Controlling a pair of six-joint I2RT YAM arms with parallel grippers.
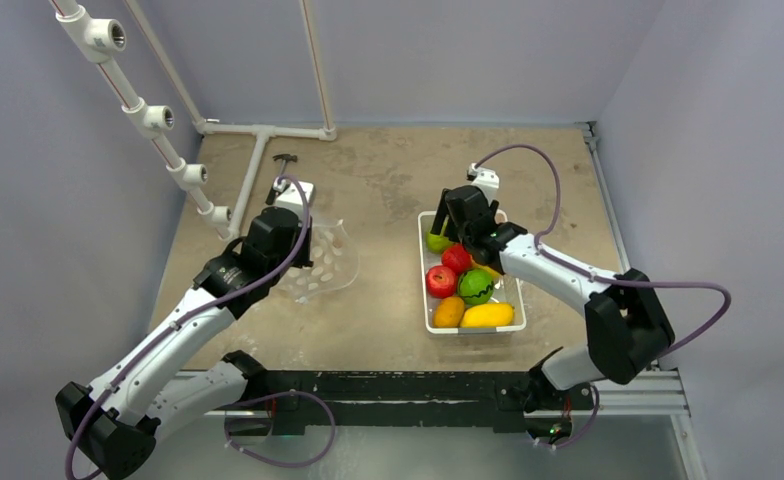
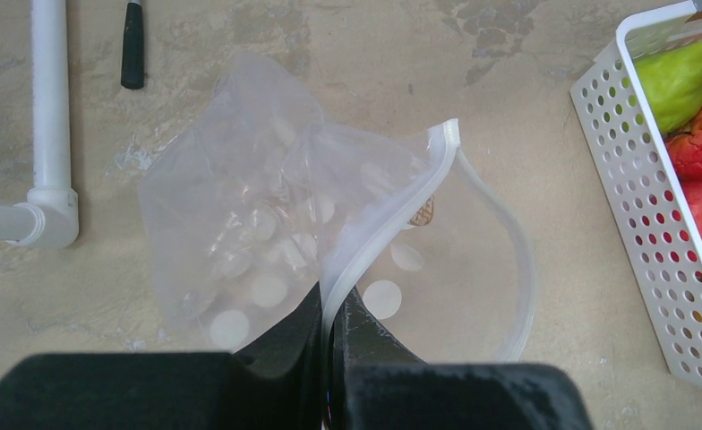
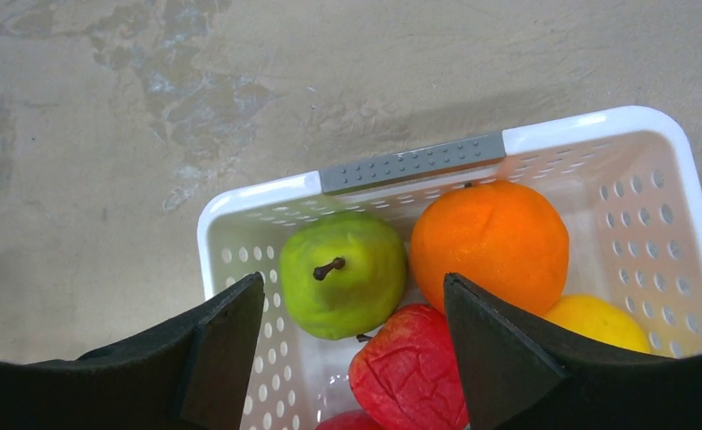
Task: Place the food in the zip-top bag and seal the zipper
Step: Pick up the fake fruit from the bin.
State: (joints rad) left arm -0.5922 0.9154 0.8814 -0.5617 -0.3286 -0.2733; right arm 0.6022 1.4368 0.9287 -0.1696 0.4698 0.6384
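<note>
The clear zip-top bag (image 2: 249,224) with white dots is held up over the table, its mouth gaping toward the basket. My left gripper (image 2: 332,309) is shut on the zipper (image 2: 392,219), pinching the near strip of the mouth edge. The food (image 1: 465,285) sits in the white slotted basket (image 1: 423,290). My right gripper (image 3: 353,279) hangs open over the basket's far end. A green pear (image 3: 343,273) and a red fruit (image 3: 410,376) lie between and below its fingers. An orange (image 3: 489,235) and a yellow fruit (image 3: 598,322) sit to the right. The fingers touch none of them.
A white pipe frame (image 1: 258,130) runs along the back left, and it also shows in the left wrist view as a pipe (image 2: 50,134) beside the bag. A black-handled tool (image 2: 132,45) lies beyond the bag. The basket's wall (image 2: 638,215) stands right of the bag's mouth.
</note>
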